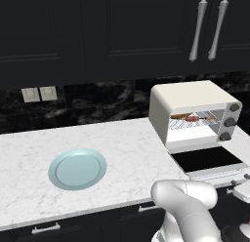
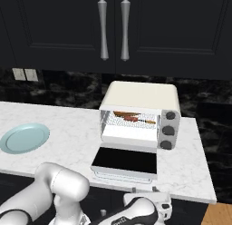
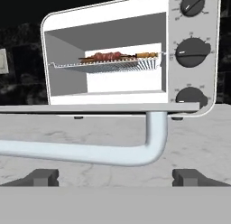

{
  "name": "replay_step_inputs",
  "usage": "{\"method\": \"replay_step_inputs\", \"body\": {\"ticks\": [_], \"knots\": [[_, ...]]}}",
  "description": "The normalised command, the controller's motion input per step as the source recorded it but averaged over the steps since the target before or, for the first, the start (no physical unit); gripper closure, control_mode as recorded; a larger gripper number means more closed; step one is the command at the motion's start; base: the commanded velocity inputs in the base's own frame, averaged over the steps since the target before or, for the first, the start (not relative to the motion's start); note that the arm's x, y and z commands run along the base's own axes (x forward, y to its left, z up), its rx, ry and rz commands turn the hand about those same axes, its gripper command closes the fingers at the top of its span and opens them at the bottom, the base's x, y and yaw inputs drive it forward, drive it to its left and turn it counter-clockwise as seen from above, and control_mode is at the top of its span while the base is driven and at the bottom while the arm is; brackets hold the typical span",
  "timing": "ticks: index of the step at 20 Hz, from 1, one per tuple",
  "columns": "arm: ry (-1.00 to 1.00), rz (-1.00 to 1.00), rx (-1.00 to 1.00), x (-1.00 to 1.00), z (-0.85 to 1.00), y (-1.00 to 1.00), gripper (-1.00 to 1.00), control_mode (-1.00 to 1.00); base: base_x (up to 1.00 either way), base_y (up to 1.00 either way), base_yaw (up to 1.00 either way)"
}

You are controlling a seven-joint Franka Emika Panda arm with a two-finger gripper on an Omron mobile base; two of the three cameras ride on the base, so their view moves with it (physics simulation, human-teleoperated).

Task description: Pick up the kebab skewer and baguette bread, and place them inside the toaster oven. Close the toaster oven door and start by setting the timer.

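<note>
So the toaster oven (image 1: 188,102) is sitting on the white marble counter (image 1: 122,143), back against the dark backsplash, and everything else is easiest to place off it. Its door (image 1: 207,159) is flopped all the way down flat in front of the opening, dark glass facing up, pale bar handle (image 3: 90,151) along the front edge. Inside, on the wire rack (image 3: 108,65), you can see the kebab skewer (image 3: 108,56) lying lengthwise with its reddish-brown chunks, and there's a golden-brown bit at the knob end of the rack that might be the baguette bread (image 3: 146,54), but it's too small to say for sure. Three dark knobs (image 2: 168,130) run down the oven's right-hand side.

The gripper (image 3: 119,177) is low, right in front of the dropped door, looking straight into the oven. Fingers (image 3: 43,177) are spread wide with nothing between them, and the handle bar sits just beyond the tips, not touched.

Off to the oven's left, well apart from it, a pale blue plate (image 1: 77,169) sits on the counter. Behind that on the wall there's a pair of pale outlets (image 1: 39,94). Above the oven, dark cabinets with two long silver handles (image 2: 113,29).
</note>
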Motion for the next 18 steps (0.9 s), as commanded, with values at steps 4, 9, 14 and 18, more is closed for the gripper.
{"method": "replay_step_inputs", "body": {"ticks": [4, 9, 14, 18], "knots": [[0.0, 0.0, 0.0, 0.22, -0.07, 0.0, -1.0, -1.0, 0.0, 0.0, 0.0], [0.03, 0.0, 0.0, 0.2, -0.18, 0.0, -1.0, -1.0, 0.0, 0.0, 0.0], [0.02, 0.0, 0.0, 0.15, -0.2, 0.0, -1.0, -1.0, 0.0, 0.0, 0.0], [0.0, 0.0, 0.0, 0.2, -0.09, 0.0, -1.0, -1.0, 0.0, 0.0, 0.0]]}}
